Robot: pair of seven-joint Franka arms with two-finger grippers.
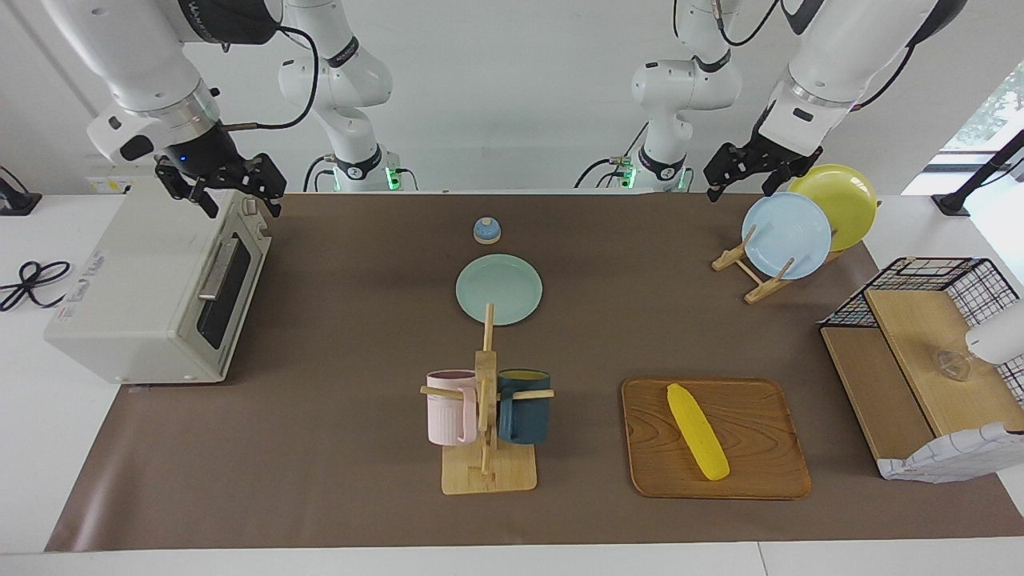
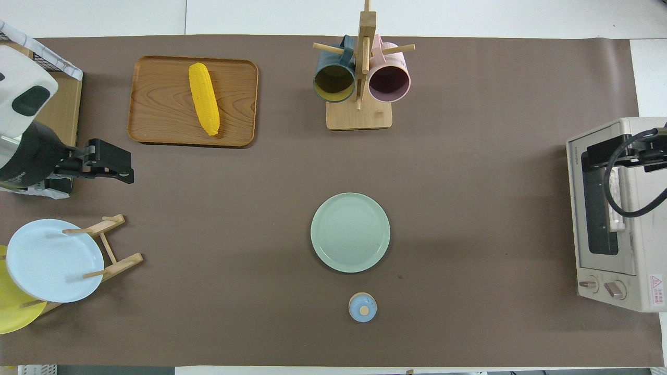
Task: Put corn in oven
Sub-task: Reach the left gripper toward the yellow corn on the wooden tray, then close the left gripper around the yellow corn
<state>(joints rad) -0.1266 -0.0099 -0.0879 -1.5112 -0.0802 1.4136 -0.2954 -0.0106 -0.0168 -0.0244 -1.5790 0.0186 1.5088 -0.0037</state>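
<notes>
Well, the oven (image 1: pixel 160 288) sits at the right arm's end of the table, door up, its inside hidden by dark glass. Over its top corner hangs the right gripper (image 1: pixel 232 192), fingers spread, empty. The corn (image 1: pixel 698 431) lies on the wooden tray (image 1: pixel 768 448). Above the plate rack (image 1: pixel 752 276) hovers the left gripper (image 1: pixel 740 178), spread wide too, with the mug stand and green plate between tray and oven.

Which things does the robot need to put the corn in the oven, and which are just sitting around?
Needed: corn on the wooden tray; oven, door shut; left gripper; right gripper.

Just sitting around: green plate, two mugs on their stand, blue and yellow plates in the rack, small blue bell, wire basket.
</notes>
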